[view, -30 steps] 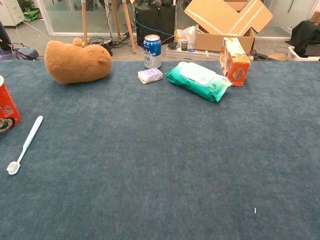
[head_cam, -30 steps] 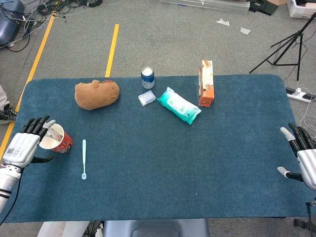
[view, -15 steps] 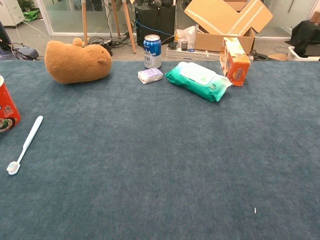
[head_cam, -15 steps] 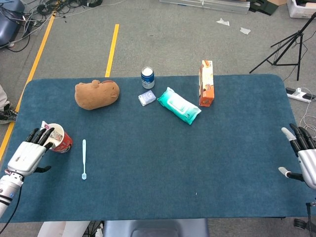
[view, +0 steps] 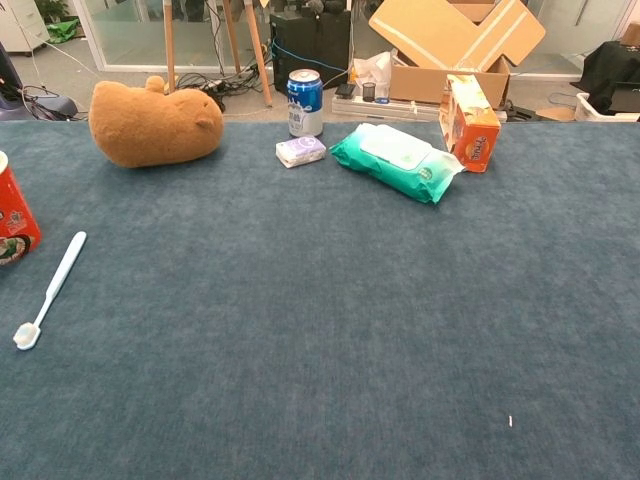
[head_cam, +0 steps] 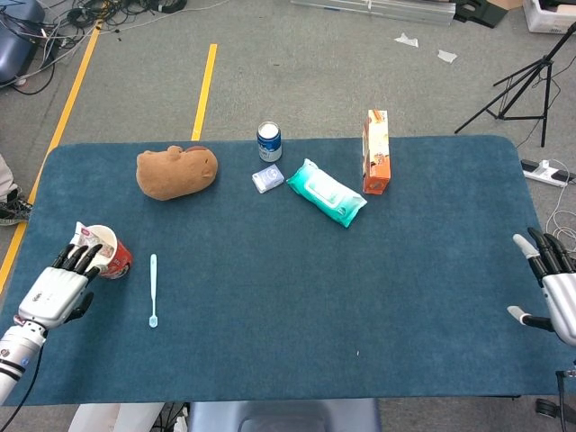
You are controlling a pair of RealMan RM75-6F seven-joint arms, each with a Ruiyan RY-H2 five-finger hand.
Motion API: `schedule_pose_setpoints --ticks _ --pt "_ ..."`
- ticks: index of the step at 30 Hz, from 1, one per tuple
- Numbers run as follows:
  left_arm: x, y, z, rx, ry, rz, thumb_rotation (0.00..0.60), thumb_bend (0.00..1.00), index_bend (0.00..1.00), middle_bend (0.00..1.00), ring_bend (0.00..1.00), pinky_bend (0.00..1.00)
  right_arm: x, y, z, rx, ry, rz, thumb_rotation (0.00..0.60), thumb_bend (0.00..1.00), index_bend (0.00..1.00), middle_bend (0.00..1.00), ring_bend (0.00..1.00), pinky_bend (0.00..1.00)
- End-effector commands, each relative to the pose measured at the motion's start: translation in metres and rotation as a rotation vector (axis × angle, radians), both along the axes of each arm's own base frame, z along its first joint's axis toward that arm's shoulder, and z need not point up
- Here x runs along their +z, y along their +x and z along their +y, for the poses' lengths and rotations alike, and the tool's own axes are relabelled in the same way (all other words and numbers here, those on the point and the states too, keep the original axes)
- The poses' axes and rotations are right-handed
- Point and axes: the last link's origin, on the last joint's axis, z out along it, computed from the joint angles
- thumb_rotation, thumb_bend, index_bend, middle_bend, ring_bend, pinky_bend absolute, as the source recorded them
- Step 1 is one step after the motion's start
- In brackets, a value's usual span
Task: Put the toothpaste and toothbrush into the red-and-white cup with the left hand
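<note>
Toothbrush (head_cam: 153,290) lies flat on the tabletop (head_cam: 297,324) just to the 3 o'clock side of the cup (head_cam: 107,251), near the left edge, apart from the cup and from the left robot hand (head_cam: 61,286). Its long axis runs along the 12-to-6 line in the head view, handle end toward 12 o'clock and bristle head toward 6 o'clock; the chest view shows it slightly slanted, head nearest the robot. The cup stands upright with something pale, likely the toothpaste (head_cam: 83,234), poking above its rim at about 10 o'clock, so I judge the first half of the task done and the toothbrush step now in hand. The left robot hand sits at about 7 o'clock of the cup, fingertips overlapping its near rim in the head view; I cannot tell whether they touch it. The hand holds nothing and its fingers look extended. The right robot hand (head_cam: 551,281) rests at the far right edge, fingers apart and empty, with no part in this job. The next move calls for shifting the left hand toward 3 o'clock over the handle, lowering it, and pinching the thin handle off the soft cloth, then tipping it upright to drop it into the cup. The slim handle lying flush with the fabric may prove hard to get fingertips under.
</note>
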Motion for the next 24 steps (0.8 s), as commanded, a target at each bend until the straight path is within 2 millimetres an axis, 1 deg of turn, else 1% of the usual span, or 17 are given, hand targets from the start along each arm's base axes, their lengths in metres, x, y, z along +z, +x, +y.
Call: schedule_pose_setpoints --ticks 1,2,4,6,7,10,14,18,24 --pt "0.000 0.008 -0.006 -0.013 0.020 -0.016 0.600 0.52 0.15 0.00 0.00 0.04 0.000 0.000 0.000 0.000 -0.001 -0.001 0.600 0.00 0.00 0.00 0.00 0.32" --pt "0.000 0.010 -0.008 -0.016 0.026 -0.021 0.600 0.52 0.15 0.00 0.00 0.09 0.000 0.000 0.000 0.000 -0.001 -0.001 0.600 0.00 0.00 0.00 0.00 0.32" --pt "-0.002 0.017 -0.012 -0.021 0.033 -0.039 0.600 0.52 0.15 0.04 0.05 0.20 0.000 0.000 0.000 0.001 -0.001 0.000 0.600 0.00 0.00 0.00 0.00 0.32" --pt "-0.004 0.023 -0.019 0.007 0.029 -0.088 0.600 0.52 0.15 0.12 0.14 0.30 0.000 0.000 0.000 0.001 0.000 0.000 0.600 0.00 0.00 0.00 0.00 0.32" --pt "-0.006 0.026 -0.021 0.025 0.023 -0.116 0.600 0.52 0.15 0.15 0.16 0.32 0.000 0.000 0.000 0.001 0.000 0.000 0.600 0.00 0.00 0.00 0.00 0.32" --pt "-0.007 0.036 -0.027 0.080 0.003 -0.198 0.600 0.52 0.16 0.18 0.18 0.33 0.000 0.000 0.001 0.000 0.001 -0.002 0.600 0.00 0.00 0.00 0.00 0.32" --pt "-0.008 0.047 -0.033 0.139 -0.022 -0.297 0.600 0.52 0.18 0.20 0.19 0.33 -0.001 -0.001 0.001 -0.002 0.002 -0.002 0.600 0.00 0.00 0.00 0.00 0.32" --pt "-0.008 0.050 -0.036 0.168 -0.031 -0.331 0.600 0.52 0.19 0.21 0.19 0.33 -0.002 -0.002 0.001 -0.003 0.005 -0.004 0.600 0.00 0.00 0.00 0.00 0.32" --pt "-0.014 0.052 -0.040 0.264 -0.065 -0.425 0.600 0.52 0.21 0.22 0.20 0.33 -0.002 -0.002 0.001 -0.003 0.007 -0.001 0.600 0.00 0.00 0.00 0.00 0.32"
